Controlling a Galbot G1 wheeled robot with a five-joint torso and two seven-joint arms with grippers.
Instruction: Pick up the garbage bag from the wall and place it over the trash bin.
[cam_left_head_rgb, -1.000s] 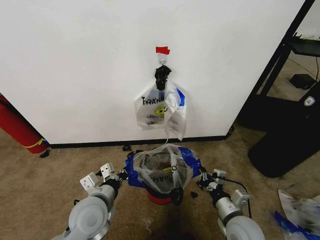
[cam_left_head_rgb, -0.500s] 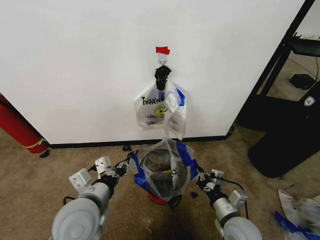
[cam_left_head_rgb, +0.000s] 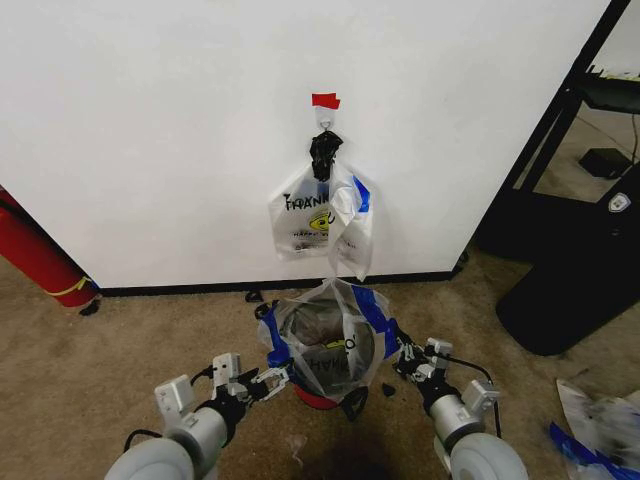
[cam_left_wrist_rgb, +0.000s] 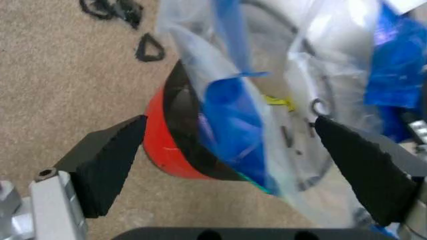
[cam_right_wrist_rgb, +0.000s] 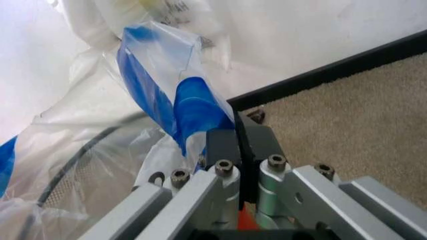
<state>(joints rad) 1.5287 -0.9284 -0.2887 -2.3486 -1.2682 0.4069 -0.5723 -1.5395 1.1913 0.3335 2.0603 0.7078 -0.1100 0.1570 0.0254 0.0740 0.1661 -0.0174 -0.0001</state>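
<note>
The garbage bag (cam_left_head_rgb: 328, 335), clear plastic with blue patches and black lettering, stands bunched up over the dark trash bin (cam_left_head_rgb: 312, 397) with its red base band, on the carpet below the wall (cam_left_head_rgb: 150, 120). My left gripper (cam_left_head_rgb: 270, 379) is open, at the bin's front left. In the left wrist view its fingers (cam_left_wrist_rgb: 107, 160) spread around the bin (cam_left_wrist_rgb: 175, 145) and the bag (cam_left_wrist_rgb: 233, 115) without touching either. My right gripper (cam_left_head_rgb: 405, 355) is shut on the bag's blue right edge; the right wrist view shows its pads (cam_right_wrist_rgb: 238, 147) pinching the blue strip (cam_right_wrist_rgb: 183, 107).
Like-printed bags (cam_left_head_rgb: 320, 215) tied by a black knot hang from a hook (cam_left_head_rgb: 325, 119) under red tape (cam_left_head_rgb: 325, 100). A red cylinder (cam_left_head_rgb: 40, 255) leans at far left. Black furniture (cam_left_head_rgb: 570, 260) stands to the right, with loose plastic (cam_left_head_rgb: 600, 425) on the floor.
My left gripper has let go of the bag's left rim, opened, and moved slightly up and toward the bin's front. The bag's mouth has become rounder. The right gripper has barely moved.
</note>
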